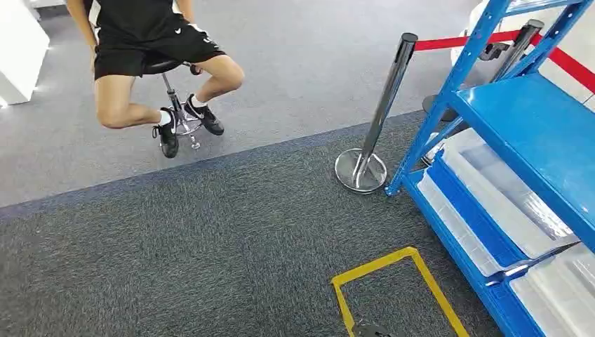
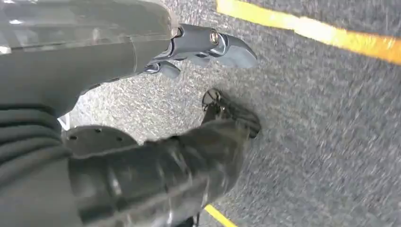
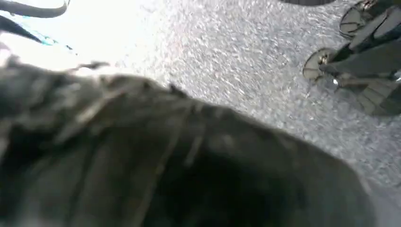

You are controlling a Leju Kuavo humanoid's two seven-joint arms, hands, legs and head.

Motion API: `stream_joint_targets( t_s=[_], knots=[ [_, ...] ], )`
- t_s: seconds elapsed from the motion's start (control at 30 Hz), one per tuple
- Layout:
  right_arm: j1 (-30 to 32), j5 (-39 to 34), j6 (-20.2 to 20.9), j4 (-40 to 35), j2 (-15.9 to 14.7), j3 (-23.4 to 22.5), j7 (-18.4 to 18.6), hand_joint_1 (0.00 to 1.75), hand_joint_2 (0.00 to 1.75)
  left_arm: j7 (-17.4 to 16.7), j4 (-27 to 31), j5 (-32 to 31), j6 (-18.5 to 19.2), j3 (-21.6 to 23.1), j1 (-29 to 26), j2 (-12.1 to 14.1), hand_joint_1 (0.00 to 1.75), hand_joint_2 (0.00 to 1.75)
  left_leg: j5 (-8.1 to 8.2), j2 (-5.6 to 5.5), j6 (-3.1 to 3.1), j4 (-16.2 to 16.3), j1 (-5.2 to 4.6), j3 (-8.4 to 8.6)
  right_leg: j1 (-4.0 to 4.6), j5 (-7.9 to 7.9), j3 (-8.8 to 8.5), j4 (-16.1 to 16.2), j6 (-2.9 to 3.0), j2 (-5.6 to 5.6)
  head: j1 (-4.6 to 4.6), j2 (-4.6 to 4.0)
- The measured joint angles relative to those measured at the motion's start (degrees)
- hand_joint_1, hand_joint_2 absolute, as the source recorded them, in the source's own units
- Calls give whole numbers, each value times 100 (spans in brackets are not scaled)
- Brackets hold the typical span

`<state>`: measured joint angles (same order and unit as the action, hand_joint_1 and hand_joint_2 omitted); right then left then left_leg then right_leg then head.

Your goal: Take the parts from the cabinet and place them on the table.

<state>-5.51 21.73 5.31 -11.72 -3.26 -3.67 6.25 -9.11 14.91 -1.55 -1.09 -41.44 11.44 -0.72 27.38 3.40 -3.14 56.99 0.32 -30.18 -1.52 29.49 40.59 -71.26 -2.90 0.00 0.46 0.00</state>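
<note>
Two hands: left hand (image 2: 198, 49) hangs above the carpet (image 1: 210, 239), fingers loosely apart, holding nothing; right hand (image 3: 165, 156) — a dark blur, state cannot be told.
Cabinet: blue rack (image 1: 491, 91) at right — clear bins (image 1: 505, 196) on its shelves; parts not discernible.
Person: seated on stool (image 1: 175, 105).

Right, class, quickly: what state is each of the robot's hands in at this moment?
Left hand: open, holding nothing, above the carpet.
Right hand: cannot tell; its wrist view is a dark blur.
</note>
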Motion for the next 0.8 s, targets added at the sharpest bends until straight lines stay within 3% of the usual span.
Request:
stream_joint_targets(
  t_s=[0.03, 0.07, 0.1, 0.23, 0.27, 0.3, 0.33, 0.4, 0.43, 0.47, 0.5, 0.53, 0.57, 0.6, 0.73, 0.77, 0.8],
  knots=[
    [-5, 0, 0, -2, -2, 0, 0, 0, 0, 0, 0, 2, 0, 15, 2, -2, 0, 0, 27, 72, 39, 23, 12, 9, -12, -295, -372, 663, -11, -109, 2, 0],
    [-12, 0, 0, -4, -4, 0, 0, 0, 0, 0, 0, 9, 0, 24, 7, -2, 0, 0, 54, 119, 79, 55, 0, 17, -10, -419, -617, 1101, -9, -336, 4, 0],
    [-28, 0, 0, -4, -2, -2, 0, 0, 0, 2, 0, 17, 0, 24, 11, 11, 0, 0, 94, 159, 132, 87, -48, 6, 52, -353, -629, 1173, 59, -480, 0, 0],
    [-21, 0, 0, -4, -7, -7, 0, 0, 0, 4, 0, 17, 0, 55, 46, -7, 0, 0, 140, 359, 254, 79, -26, 67, 55, -388, -597, 1207, 244, -190, -2, 0],
    [-15, 0, 0, -4, -9, -9, 0, 0, 0, 4, 0, 17, 0, 68, 54, -7, 0, 0, 225, 191, 299, 168, 13, 43, 39, -408, -610, 1230, 285, -135, 0, 0],
    [-25, 0, 0, -4, -9, -11, 0, 0, 0, 4, 0, 20, 0, 72, 52, -7, 0, 0, 411, -81, 306, 412, 23, -64, 40, -419, -603, 1237, 330, -86, -4, 0],
    [-41, 2, 0, -4, -9, -11, 0, 0, 0, 7, 0, 35, 2, 72, 46, -7, 0, 0, 661, -221, 306, 852, 28, -272, 46, -427, -586, 1237, 366, -37, -2, 0],
    [-52, 0, 0, -4, -9, -11, 0, 0, 0, 7, 0, 39, 4, 72, 12, -7, 0, 0, 1021, -295, 302, 1760, 29, -719, 80, -436, -566, 1234, 389, 114, -2, 0],
    [-45, 2, 0, -4, -9, -11, 0, 0, 0, 7, -2, 42, 4, 74, -4, -7, 0, 0, 1012, -301, 289, 1965, 28, -840, 97, -436, -567, 1232, 390, 195, -2, 0],
    [-36, 2, 0, -4, -9, -11, 0, 0, 0, 7, -4, 42, 9, 74, -15, -9, 0, 0, 861, -305, 263, 1874, 26, -826, 111, -437, -575, 1230, 391, 269, -2, 0],
    [-35, 0, 0, -4, -9, -11, 0, 0, 0, 7, -4, 42, 11, 74, -16, -9, 0, 0, 610, -318, 225, 1554, 21, -709, 118, -437, -581, 1226, 391, 344, -2, 0],
    [-38, 2, 0, -4, -9, -11, 0, 0, 0, 9, -4, 42, 11, 74, -11, -7, 0, 0, 274, -391, 177, 1013, 7, -490, 119, -437, -591, 1220, 390, 426, -2, 0],
    [-41, 2, 0, -4, -7, -11, 0, 0, 0, 11, -4, 42, 13, 74, -9, 2, 0, 0, -8, -564, 129, 487, -20, -275, 111, -436, -598, 1219, 389, 493, -2, 0],
    [-48, 2, 0, -4, 13, -11, 0, 0, 0, 11, -4, 41, 15, 77, -12, 20, 0, 0, -4, -808, 80, 258, -23, -180, 121, -441, -579, 1211, 368, 545, 2, 0],
    [1, 2, 0, -2, 15, -11, 0, 0, 0, 13, -4, 42, 17, 83, 25, 17, 0, 0, -36, -621, 56, 79, -52, -107, 70, -520, -527, 1275, 227, 779, 2, 0],
    [6, 2, 2, -2, 15, -11, 0, 0, 0, 13, -4, 42, 20, 90, 34, 2, 0, 0, -112, -522, 28, -52, 27, -55, 85, -475, -522, 1230, 224, 629, -4, 0],
    [1, 2, 2, -2, 15, -11, 2, 0, 0, 13, -4, 42, 20, 92, 32, 0, 0, 0, -135, -464, -8, -122, 4, -23, 121, -331, -445, 1071, 206, 316, 11, 0]
  ],
)
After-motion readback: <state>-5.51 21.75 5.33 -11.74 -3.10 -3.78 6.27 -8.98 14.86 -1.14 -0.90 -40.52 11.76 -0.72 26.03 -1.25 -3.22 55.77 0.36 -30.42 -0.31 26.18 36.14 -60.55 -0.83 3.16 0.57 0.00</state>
